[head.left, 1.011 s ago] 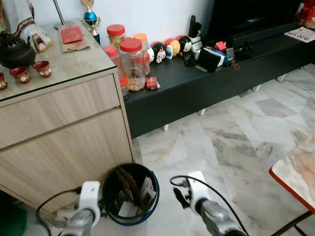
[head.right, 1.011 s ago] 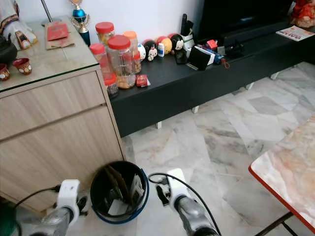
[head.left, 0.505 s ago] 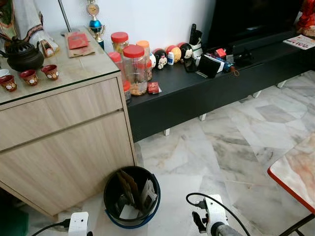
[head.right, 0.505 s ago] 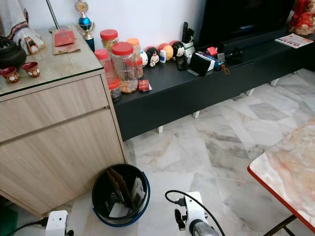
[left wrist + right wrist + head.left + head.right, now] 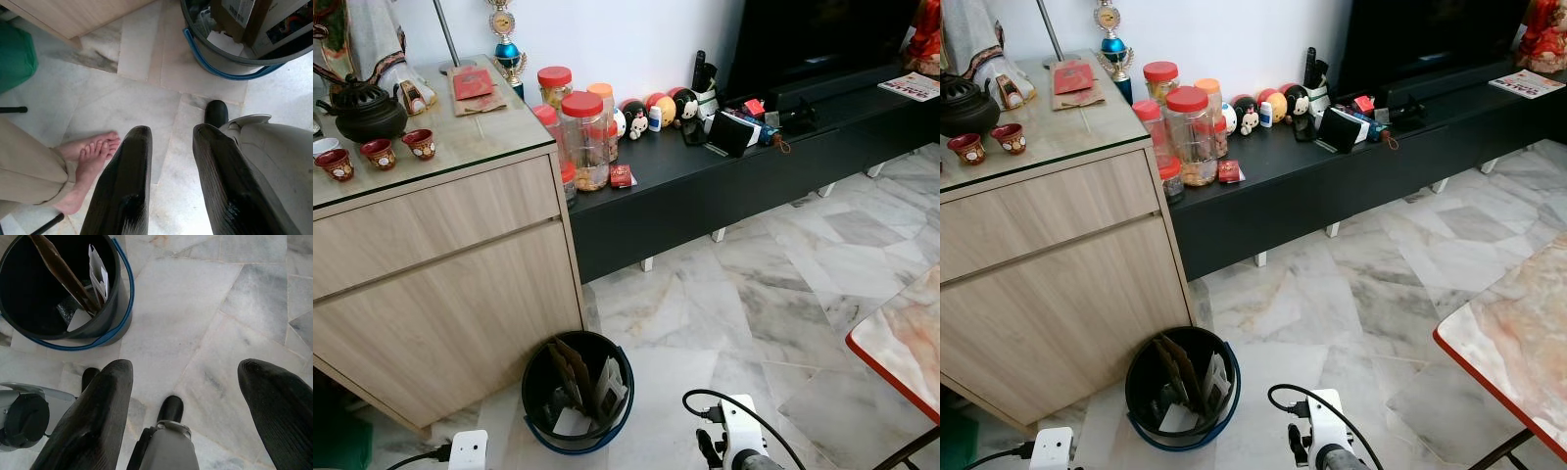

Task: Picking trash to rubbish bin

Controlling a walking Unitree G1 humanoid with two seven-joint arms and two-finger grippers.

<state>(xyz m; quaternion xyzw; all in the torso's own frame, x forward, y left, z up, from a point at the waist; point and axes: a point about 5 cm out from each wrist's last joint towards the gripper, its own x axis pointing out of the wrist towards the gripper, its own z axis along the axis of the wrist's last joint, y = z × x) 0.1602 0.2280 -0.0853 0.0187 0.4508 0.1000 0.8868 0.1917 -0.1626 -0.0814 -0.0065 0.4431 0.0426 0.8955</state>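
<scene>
As arms drop low near the rubbish bin (image 5: 578,392), both wrists sit further down than a second ago, when they flanked the rim at bin height; view also pulled back and up a little, so some of that shift is camera motion. Left gripper (image 5: 168,147) now hangs over bare marble floor (image 5: 783,284) beside the bin, fingers slightly parted, nothing between them. Right gripper (image 5: 195,396) on the bin's other side, fingers spread wide, also released and empty. Bin stands against the wooden cabinet (image 5: 440,284), already holding cardboard and paper scraps (image 5: 98,274). Bare foot of a person (image 5: 90,156) on the floor just beside the left gripper, away from the bin. Reads as drop done and arms retracting; no loose trash spotted near the bin, so probably time to look for the next piece
</scene>
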